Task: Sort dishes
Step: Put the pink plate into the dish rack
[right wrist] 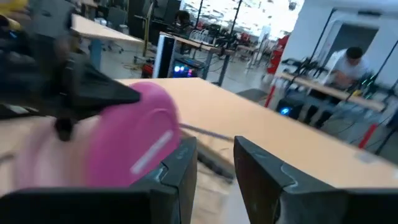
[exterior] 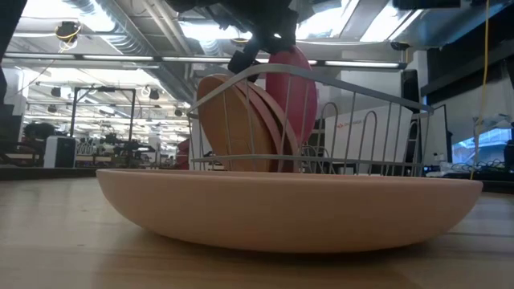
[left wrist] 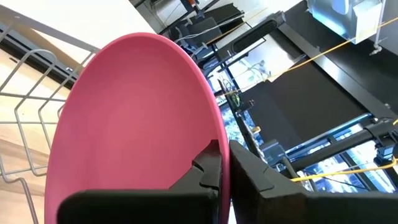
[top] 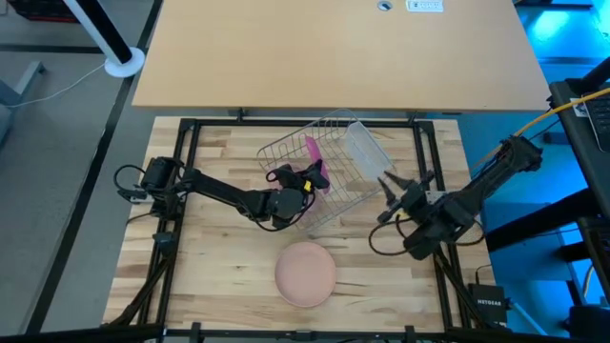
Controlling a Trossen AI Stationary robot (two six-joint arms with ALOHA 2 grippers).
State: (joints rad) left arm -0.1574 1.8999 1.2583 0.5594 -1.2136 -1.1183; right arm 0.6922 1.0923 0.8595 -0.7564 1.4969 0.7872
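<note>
— Pink plastic was what the left gripper (left wrist: 225,163) had between its fingers: it was clamped on the rim of the magenta-pink plate (left wrist: 137,124), which stood on edge in the wire rack (top: 329,171) at the centre of the high view.

— And the other arm?

— The right gripper (top: 393,187) sat right of centre in that view, just beside the rack's right end. Its fingers stood partly apart with nothing between them. A clear plastic container (top: 362,145) lay at that end of the rack.

— Where were the remaining dishes?

— In the low view, the tan-brown plate (exterior: 233,124) stood upright in the rack, left of the pink one with more plates between them. The pale peach plate (top: 306,272) lay flat on the wooden table (top: 219,276), lower centre of the high view, well apart from the rack and from both grippers.

— So how far along was the sorting?

— Judging from that, most of the way. More than one plate was racked, the pink one was in its slot but not let go, and the peach one was untouched. What was left looked like releasing the pink plate, then fetching the peach one.
</note>
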